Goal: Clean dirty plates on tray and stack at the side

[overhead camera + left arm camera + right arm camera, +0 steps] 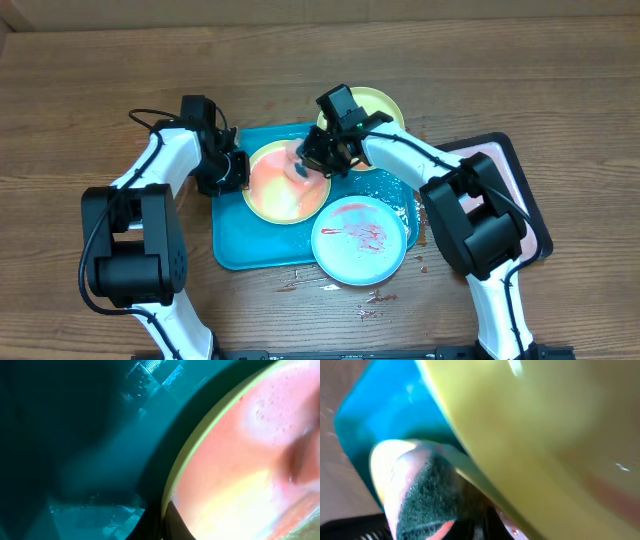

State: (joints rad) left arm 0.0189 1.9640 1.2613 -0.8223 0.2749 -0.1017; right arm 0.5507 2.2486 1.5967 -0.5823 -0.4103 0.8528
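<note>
While in left gripper (pixel 240 172), plate (pixel 280 197) (orange-smeared) under sponge (pixel 426 491) of right gripper (pixel 314 159).

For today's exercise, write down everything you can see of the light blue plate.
The light blue plate is small, round and looks plastic, with a shallow raised rim. Red-orange sauce smears streak its middle, so it is not yet clean. It lies flat, face up, on the corner of the tray nearest the right arm's base, overhanging the rim above the wooden table. Nothing rests on it. It sits close beside the smeared yellow-green plate; whether they touch is unclear.
</note>
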